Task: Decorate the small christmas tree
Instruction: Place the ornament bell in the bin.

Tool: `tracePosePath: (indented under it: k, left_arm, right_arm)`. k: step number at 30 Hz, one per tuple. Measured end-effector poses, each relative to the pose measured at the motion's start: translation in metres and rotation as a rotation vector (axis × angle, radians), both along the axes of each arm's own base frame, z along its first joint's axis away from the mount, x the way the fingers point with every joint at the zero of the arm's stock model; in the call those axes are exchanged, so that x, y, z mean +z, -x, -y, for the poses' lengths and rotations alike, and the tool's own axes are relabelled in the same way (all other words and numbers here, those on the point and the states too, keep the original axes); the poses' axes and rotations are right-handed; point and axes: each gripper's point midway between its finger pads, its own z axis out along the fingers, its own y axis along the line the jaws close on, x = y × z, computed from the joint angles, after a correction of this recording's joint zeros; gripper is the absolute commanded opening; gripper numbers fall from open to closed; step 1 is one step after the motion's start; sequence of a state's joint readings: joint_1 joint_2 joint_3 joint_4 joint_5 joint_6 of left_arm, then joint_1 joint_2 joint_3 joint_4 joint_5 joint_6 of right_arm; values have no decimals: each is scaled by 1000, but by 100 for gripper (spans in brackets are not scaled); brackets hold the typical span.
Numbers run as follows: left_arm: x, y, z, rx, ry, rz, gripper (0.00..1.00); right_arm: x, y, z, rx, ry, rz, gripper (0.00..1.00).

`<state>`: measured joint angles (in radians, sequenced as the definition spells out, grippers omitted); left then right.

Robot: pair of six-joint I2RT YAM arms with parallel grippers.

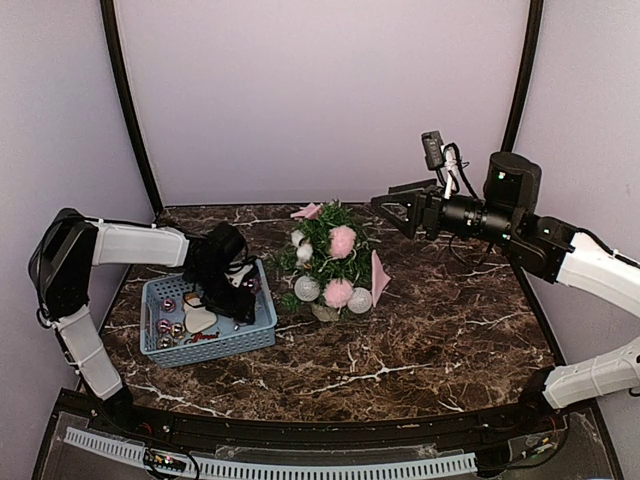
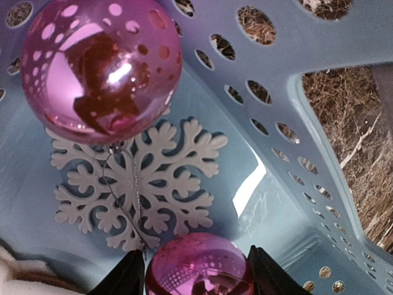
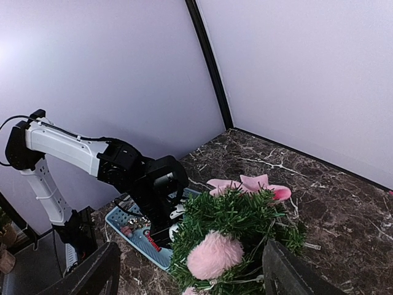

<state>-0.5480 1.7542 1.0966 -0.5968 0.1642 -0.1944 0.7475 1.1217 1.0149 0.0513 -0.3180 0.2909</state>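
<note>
The small christmas tree [image 1: 328, 258] stands mid-table, with pink pompoms [image 1: 343, 240], silver baubles [image 1: 307, 288] and a white ball hung on it. In the right wrist view the tree [image 3: 245, 215] lies beyond my right gripper [image 3: 190, 273], which hovers open and holds nothing. That right gripper [image 1: 398, 210] hangs above and to the right of the tree. My left gripper [image 1: 238, 298] reaches down into the light-blue basket [image 1: 262, 330]. Its fingers [image 2: 120, 278] flank a small pink bauble [image 2: 199, 264] very closely; I cannot see whether they press on it. A bigger pink bauble [image 2: 101, 67] and a white snowflake [image 2: 138, 178] lie beside it.
The basket [image 2: 288, 74] also holds a white heart [image 1: 200, 320], small baubles [image 1: 165, 305] and a red piece. A pink fabric star [image 1: 306, 211] lies behind the tree and a pink piece [image 1: 379, 277] leans at its right. Black posts and lilac walls close off the table's back.
</note>
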Motion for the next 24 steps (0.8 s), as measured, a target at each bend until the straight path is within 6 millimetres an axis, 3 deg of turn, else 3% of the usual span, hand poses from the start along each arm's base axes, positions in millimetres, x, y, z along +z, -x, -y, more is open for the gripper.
tracePosePath:
  k: [9, 24]
  left_arm:
    - [-6, -9, 1, 28, 18, 63, 84]
    - [-4, 3, -16, 141, 36, 121, 89]
  right_arm:
    - [0, 0, 0, 0, -2, -3, 80]
    - [0, 1, -1, 1, -9, -15, 80]
